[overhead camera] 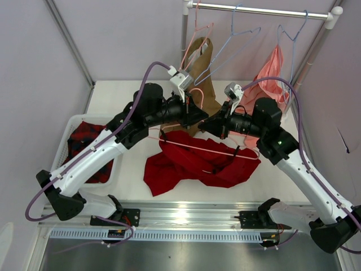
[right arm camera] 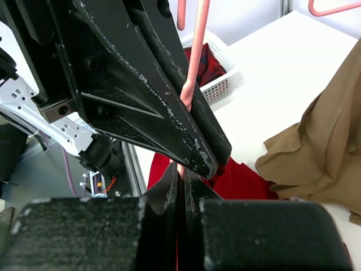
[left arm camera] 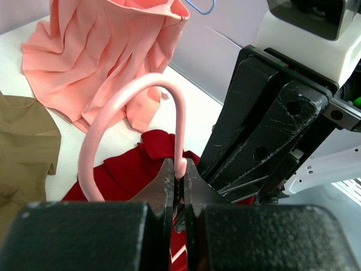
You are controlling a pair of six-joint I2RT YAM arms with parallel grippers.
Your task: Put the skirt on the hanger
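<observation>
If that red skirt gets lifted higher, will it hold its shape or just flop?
Probably flop: the skirt hangs in loose folds from the hanger's clips, so it should sag and drape from wherever it is held. It looks like thin cloth, so it is likely light. It might also slide along the thin, smooth hanger it is clipped to.
</observation>
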